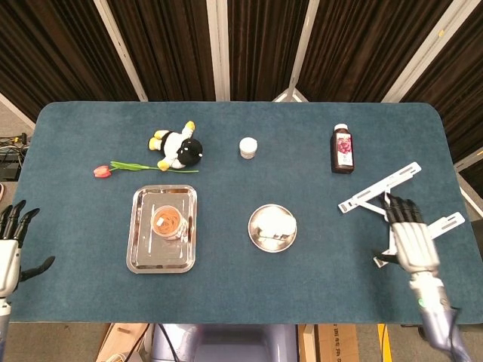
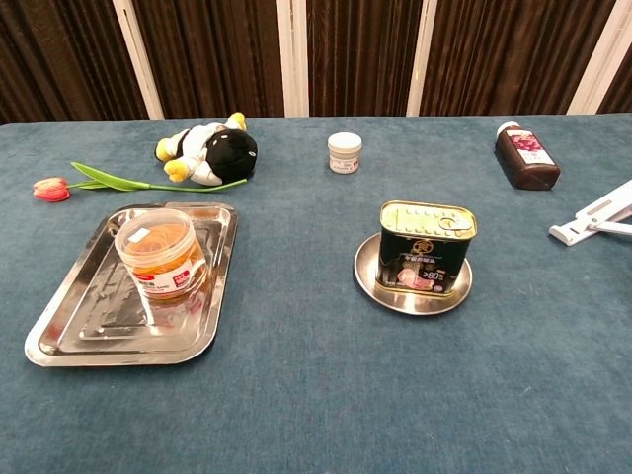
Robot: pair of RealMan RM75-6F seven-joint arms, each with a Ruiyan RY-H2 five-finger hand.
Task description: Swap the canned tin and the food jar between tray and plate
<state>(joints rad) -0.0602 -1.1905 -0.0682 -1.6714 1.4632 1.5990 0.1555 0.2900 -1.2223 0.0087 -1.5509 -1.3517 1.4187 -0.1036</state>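
The canned tin stands upright on the round metal plate at the table's centre; from above the tin shows its pale top on the plate. The clear food jar with orange contents sits in the steel tray, also seen as the jar in the tray. My right hand is open, far right, over the white stand and well away from the tin. My left hand is open at the far left edge. Neither hand appears in the chest view.
A plush penguin and a tulip lie behind the tray. A small white jar stands and a dark red bottle lies on its side further back. A white folding stand lies at the right.
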